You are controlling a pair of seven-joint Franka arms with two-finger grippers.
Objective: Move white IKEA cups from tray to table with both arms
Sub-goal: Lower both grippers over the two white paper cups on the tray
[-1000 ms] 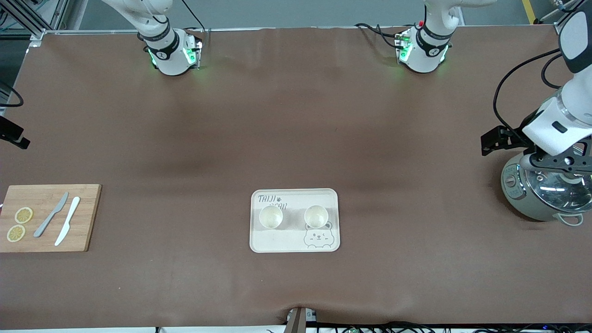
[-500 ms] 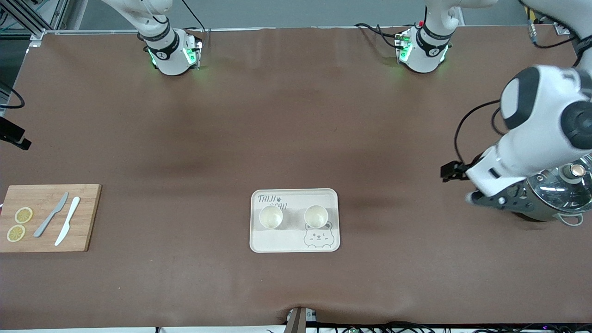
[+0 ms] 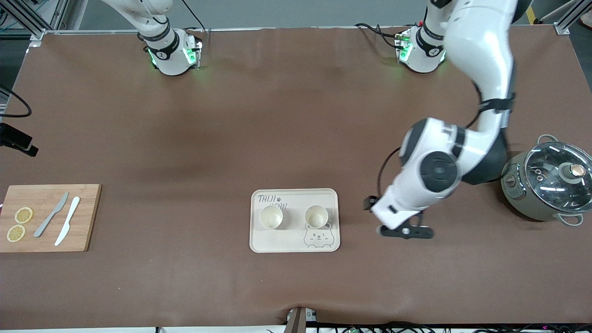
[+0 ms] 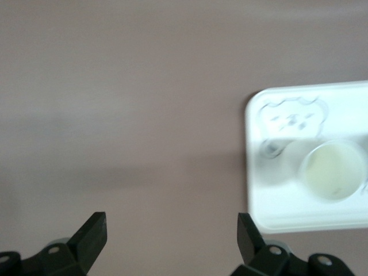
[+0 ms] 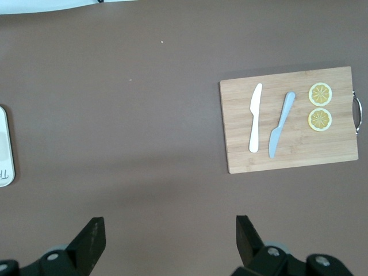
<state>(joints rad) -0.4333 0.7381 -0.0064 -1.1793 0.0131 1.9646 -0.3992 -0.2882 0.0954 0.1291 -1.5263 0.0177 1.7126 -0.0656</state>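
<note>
Two white IKEA cups (image 3: 270,216) (image 3: 316,216) stand upright side by side on the bear-printed tray (image 3: 277,243). My left gripper (image 3: 406,232) hangs over the bare mat beside the tray, toward the left arm's end of the table. In the left wrist view the left gripper (image 4: 171,230) is open and empty, with the tray (image 4: 276,213) and one cup (image 4: 333,169) off to one side. My right gripper (image 5: 169,230) is open and empty, high over bare mat between the tray's edge (image 5: 4,146) and the cutting board. Part of it shows at the left edge of the front view.
A wooden cutting board (image 3: 88,217) with a grey knife (image 3: 51,215), a white knife (image 3: 68,221) and two lemon slices (image 3: 23,215) lies at the right arm's end. It also shows in the right wrist view (image 5: 293,155). A lidded grey pot (image 3: 550,180) stands at the left arm's end.
My left arm has swung from over the pot toward the tray and now hangs low beside it. The pot shows uncovered. The cups and tray have not moved.
</note>
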